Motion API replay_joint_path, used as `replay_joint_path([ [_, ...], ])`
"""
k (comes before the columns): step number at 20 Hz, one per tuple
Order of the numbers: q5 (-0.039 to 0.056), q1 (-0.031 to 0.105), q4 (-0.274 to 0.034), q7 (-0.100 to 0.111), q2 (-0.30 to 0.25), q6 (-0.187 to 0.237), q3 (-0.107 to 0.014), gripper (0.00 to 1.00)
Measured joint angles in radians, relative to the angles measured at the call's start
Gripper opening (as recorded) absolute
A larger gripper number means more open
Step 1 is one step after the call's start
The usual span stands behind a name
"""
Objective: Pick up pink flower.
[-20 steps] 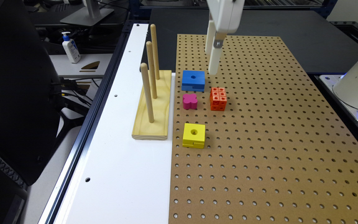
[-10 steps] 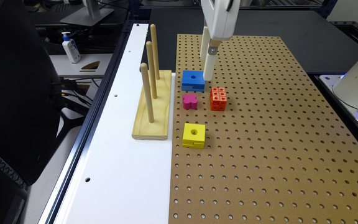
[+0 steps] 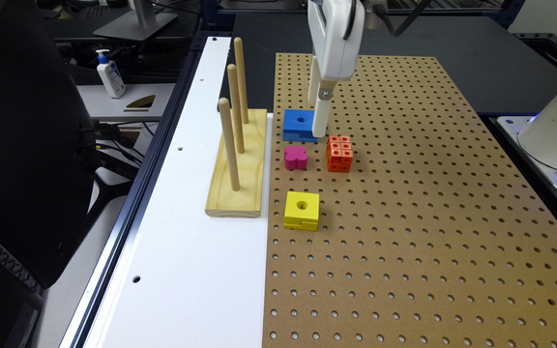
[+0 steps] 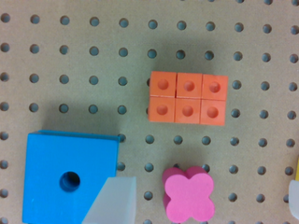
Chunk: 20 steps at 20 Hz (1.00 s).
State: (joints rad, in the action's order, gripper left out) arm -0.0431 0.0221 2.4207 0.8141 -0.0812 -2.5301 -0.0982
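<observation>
We take the small magenta-pink four-lobed flower block (image 3: 295,158) as our landmark. It lies flat on the brown pegboard surface (image 3: 428,217), untouched. The white claw (image 3: 318,112) hangs above the near-right corner of the blue square block with a centre hole (image 3: 300,125), which sits just behind the flower, toward the far edge of the surface. So the flower lies forward of the claw and a little toward the exterior view's left; we judge that the coming move is a short shift that way, then a descent.

In the wrist view one pale fingertip (image 4: 112,201) overlaps the blue block (image 4: 70,175), and a sliver of the other (image 4: 293,198) sits at the opposite edge, with the flower (image 4: 188,193) between them but off their centre. We read the claw as spread wide and holding nothing.

The flower has no long axis; its four lobes make it about as wide as it is deep, so we judge that gripping across opposite lobes or notches matters more than heading.

Counting: one pink flower, one blue block, one orange studded cube (image 3: 340,153) just to the exterior view's right of the flower, one yellow square block with a hole (image 3: 301,210) nearer the camera, and one pale wooden base (image 3: 237,164) to its left carrying three upright dowels.
</observation>
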Motion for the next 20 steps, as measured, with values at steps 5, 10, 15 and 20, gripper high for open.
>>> replay_joint_path([
  [5,0.0000,0.000,-0.001,0.000,-0.059,-0.054,0.000,1.00],
  [10,0.0000,0.000,-0.003,0.000,-0.086,-0.072,0.000,1.00],
  [15,0.0000,0.000,-0.004,0.000,-0.135,-0.123,0.000,1.00],
  [20,0.0000,-0.004,-0.013,0.001,-0.141,-0.130,-0.004,1.00],
])
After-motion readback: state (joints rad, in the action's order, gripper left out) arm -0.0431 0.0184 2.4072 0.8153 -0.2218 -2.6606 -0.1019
